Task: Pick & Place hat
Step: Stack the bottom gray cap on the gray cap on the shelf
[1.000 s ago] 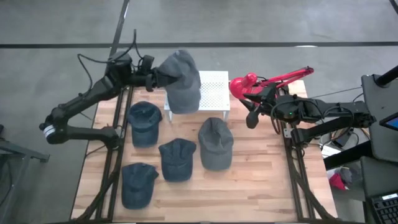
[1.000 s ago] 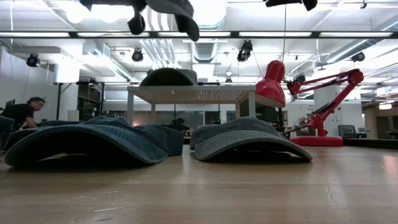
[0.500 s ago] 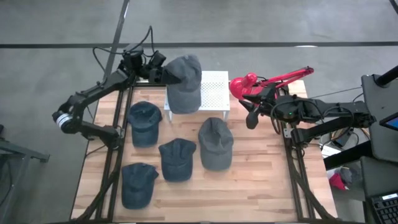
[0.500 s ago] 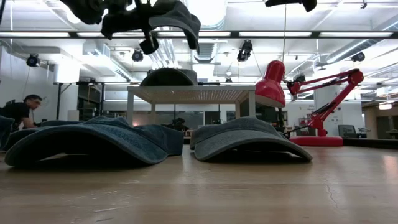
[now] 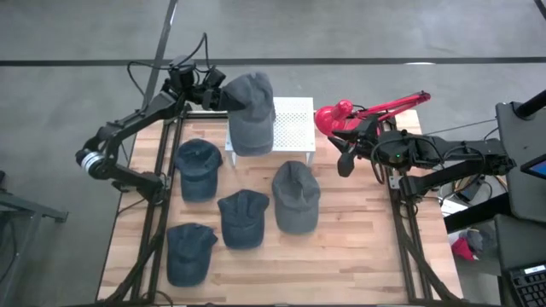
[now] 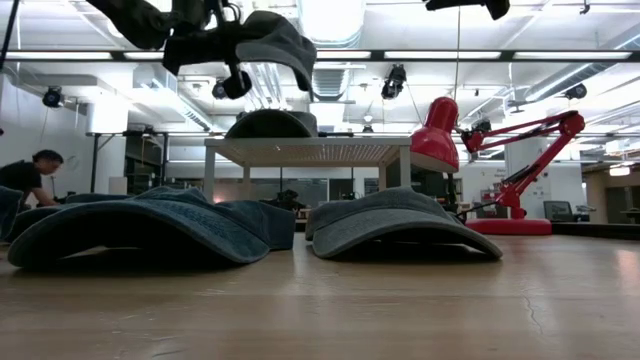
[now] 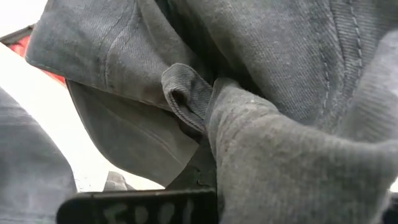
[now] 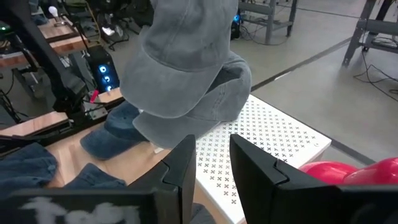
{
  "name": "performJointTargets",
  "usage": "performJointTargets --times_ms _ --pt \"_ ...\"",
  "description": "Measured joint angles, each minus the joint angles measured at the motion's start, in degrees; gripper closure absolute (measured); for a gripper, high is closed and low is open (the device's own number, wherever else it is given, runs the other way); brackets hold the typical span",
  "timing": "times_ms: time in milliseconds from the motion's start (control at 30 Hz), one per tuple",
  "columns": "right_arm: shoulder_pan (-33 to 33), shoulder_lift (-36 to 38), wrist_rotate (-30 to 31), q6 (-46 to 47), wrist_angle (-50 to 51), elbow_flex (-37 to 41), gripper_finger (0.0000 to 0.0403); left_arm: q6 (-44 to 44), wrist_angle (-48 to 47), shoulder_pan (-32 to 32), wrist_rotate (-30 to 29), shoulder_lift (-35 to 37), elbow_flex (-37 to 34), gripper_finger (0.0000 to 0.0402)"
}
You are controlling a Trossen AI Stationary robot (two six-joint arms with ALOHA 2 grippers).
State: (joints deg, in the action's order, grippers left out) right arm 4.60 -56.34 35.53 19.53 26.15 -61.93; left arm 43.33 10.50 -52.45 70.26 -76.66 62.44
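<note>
Since a second ago, the left arm has swung back toward the far left corner of the surface, folding its elbow inward, and the grey hat it carries has sunk a little lower over the white perforated stand; over the last half second the shift is slight, so the motion looks to be slowing. That suggests the carry is nearly over and the release onto the stand is the step at hand, though the hat is not yet set down: from table height it hangs clear above the stand, where another hat already sits on top.

Four more hats lie flat on the boards in front of the stand, and a red desk lamp stands at the far right corner.

At the hat's rear edge, the left tool is pressed together on a fold of the fabric, which fills its wrist camera.

By the right edge, the right tool waits near the lamp, its fingers parted with a narrow gap and holding nothing.
</note>
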Motion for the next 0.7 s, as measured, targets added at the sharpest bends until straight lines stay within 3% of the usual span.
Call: performJointTargets --times_ms 300,700 --pt "0.0 0.0 0.0 0.0 -0.2 -0.1 0.0299 -0.3 0.0 -0.2 4.2 -1.4 0.0 0.0401" --pt "0.0 0.0 0.0 0.0 -1.5 -0.1 0.0314 -4.7 -0.1 -0.7 3.2 -1.6 -0.1 0.0401"
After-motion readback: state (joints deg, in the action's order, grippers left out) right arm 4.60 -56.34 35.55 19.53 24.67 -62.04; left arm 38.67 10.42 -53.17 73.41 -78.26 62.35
